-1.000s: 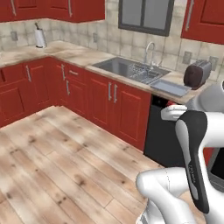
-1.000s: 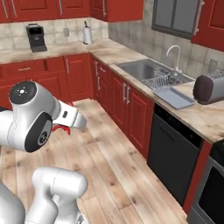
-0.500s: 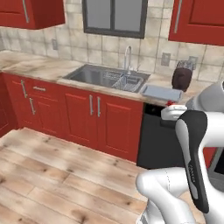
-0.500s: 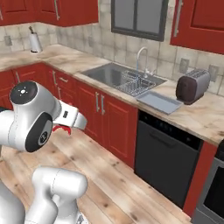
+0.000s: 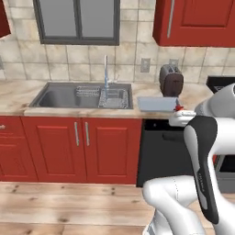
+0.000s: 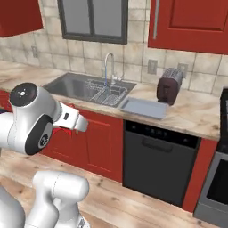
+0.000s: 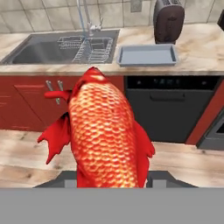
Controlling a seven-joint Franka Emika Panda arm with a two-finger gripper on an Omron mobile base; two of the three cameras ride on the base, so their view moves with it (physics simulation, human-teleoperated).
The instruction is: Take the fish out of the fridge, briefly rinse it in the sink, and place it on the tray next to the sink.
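Swung round to face the grey steel sink [image 7: 61, 48] at upper left; jaws clenched on scaly red-orange fish [image 7: 105, 131], rinse pending.

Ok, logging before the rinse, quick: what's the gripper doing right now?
Gripper: closed on the scaly red-orange fish, which points toward the steel sink.

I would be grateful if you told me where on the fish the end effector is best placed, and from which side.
Across the thick scaly middle of the fish, coming from its tail end, much as the end effector holds it now. The flanks there look broad and even, while the thin red fins at the sides would likely slip or bend. It points at the sink and tray.
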